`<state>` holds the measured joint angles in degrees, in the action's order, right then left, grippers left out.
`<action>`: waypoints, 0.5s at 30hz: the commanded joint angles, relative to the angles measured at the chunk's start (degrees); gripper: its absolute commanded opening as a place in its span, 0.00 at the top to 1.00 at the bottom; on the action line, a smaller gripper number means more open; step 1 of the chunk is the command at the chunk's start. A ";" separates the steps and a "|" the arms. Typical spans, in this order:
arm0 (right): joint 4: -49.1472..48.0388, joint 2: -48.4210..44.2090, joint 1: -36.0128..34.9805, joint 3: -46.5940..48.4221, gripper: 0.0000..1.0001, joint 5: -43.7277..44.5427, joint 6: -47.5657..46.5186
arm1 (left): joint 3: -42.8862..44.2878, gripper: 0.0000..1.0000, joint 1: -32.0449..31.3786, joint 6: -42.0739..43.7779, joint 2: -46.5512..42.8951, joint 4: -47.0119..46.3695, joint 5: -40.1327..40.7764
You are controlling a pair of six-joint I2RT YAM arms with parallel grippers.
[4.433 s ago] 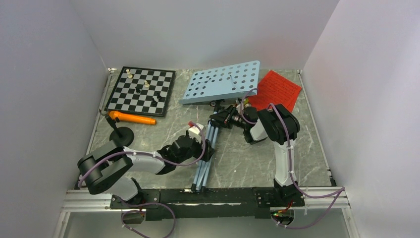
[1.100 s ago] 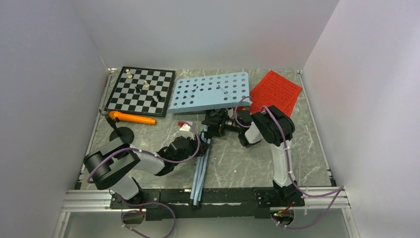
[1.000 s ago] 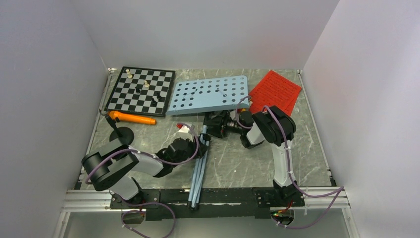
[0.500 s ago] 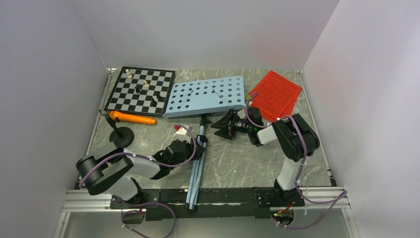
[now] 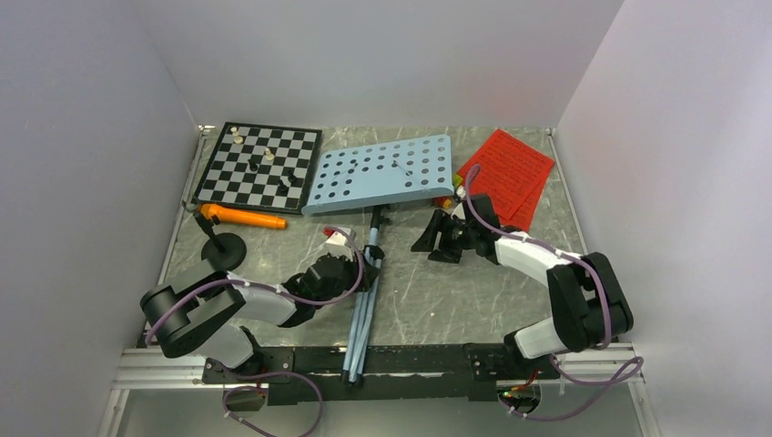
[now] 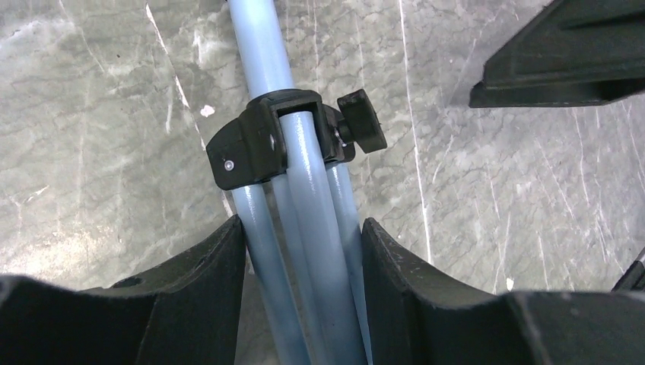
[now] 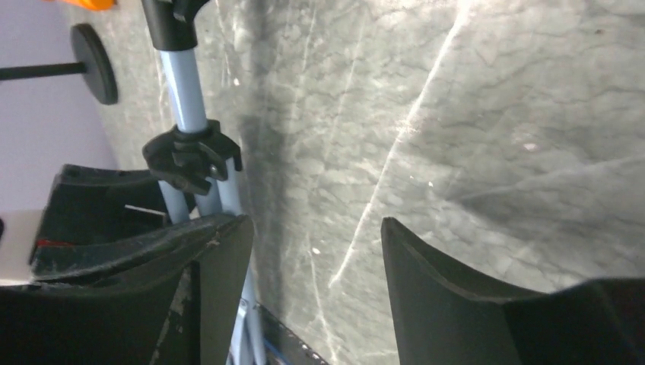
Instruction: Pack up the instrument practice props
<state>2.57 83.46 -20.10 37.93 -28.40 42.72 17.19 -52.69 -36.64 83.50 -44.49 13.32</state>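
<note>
The light-blue music stand lies on the table, its perforated desk (image 5: 378,173) at the back and its folded legs (image 5: 361,314) pointing to the front edge. My left gripper (image 5: 364,273) is shut on the folded legs (image 6: 304,304) just below the black collar (image 6: 285,137). My right gripper (image 5: 428,244) is open and empty, to the right of the pole (image 7: 186,91). The red sheet-music pages (image 5: 503,173) lie at the back right. The orange microphone (image 5: 241,218) lies at the left by its black round-base stand (image 5: 223,248).
A black-and-white chessboard (image 5: 259,167) with several pieces sits at the back left. A small colourful toy (image 5: 444,202) peeks out under the desk's right edge. White walls close in the table on three sides.
My right gripper has let go of the stand near the desk and pulled back to the right, jaws open. The desk settled lower and leftward. My left gripper closed on the legs.
</note>
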 commanded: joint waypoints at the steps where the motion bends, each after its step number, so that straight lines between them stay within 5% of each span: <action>1: 4.89 -5.59 -0.29 4.29 0.33 5.42 -9.22 | 5.42 1.00 0.16 7.70 -0.17 -8.52 2.49; 9: 14.24 -13.54 -0.34 7.75 0.33 14.18 -14.83 | 9.28 1.00 2.60 7.78 3.33 -7.61 1.08; 15: 9.50 -21.50 -0.38 4.09 0.33 14.28 -13.63 | 12.81 1.00 5.45 7.94 6.88 -6.92 -0.93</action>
<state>13.63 66.37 -20.34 42.94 -16.34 30.09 26.09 -48.23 -30.13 88.75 -44.86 14.35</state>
